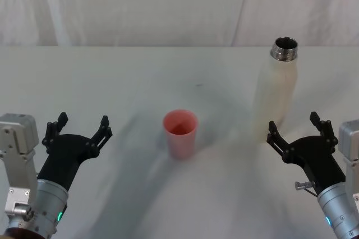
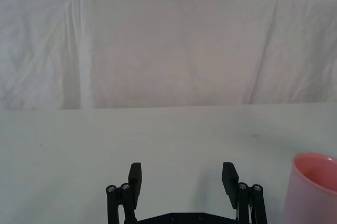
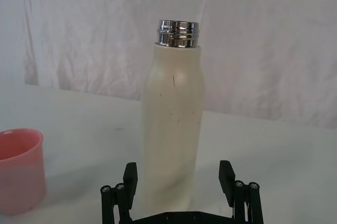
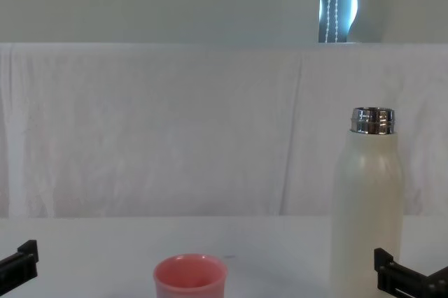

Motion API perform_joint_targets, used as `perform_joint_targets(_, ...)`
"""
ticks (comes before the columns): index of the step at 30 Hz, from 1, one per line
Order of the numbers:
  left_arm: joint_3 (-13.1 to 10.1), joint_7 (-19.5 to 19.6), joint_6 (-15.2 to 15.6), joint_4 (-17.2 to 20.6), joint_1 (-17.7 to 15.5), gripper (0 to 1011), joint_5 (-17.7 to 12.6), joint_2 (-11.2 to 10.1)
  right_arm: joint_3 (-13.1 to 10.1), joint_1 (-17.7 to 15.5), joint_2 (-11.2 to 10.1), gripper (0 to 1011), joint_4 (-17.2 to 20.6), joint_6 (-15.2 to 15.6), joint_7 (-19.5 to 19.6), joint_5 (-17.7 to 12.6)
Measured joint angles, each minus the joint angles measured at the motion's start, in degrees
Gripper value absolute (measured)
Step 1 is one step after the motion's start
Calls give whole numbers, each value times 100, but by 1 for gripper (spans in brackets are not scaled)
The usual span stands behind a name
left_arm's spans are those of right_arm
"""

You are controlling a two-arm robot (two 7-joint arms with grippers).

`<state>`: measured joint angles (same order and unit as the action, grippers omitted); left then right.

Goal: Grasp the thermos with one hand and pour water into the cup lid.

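The right claw point(image 1: 295, 131) hangs released just before the upright, uncapped thermos point(image 1: 276, 92), lined up to grasp. The cup lid point(image 1: 180, 133) waits mid-tabletop; the left claw point(image 1: 82, 128) idles released.

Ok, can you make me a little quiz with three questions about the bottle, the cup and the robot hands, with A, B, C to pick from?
1. Where does the thermos stand?
A. just beyond the right gripper
B. beside the left gripper
C. inside the cup lid

2. What colour is the cup lid?
A. blue
B. pink
C. green

3. How is the thermos?
A. lying down
B. capped
C. upright with an open neck

Answers:
1 A, it rises right ahead of the open right fingers.
2 B, its wall and rim are salmon pink.
3 C, it stands on the table and its chrome mouth has no cap.
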<state>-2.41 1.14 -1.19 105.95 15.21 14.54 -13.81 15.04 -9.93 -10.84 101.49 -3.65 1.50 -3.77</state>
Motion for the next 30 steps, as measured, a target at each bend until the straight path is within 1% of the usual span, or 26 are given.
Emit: perform_joint_targets(30, 0, 0, 0, 0, 0, 1001, 0, 0, 0, 0, 0, 1000, 0, 0, 0, 0)
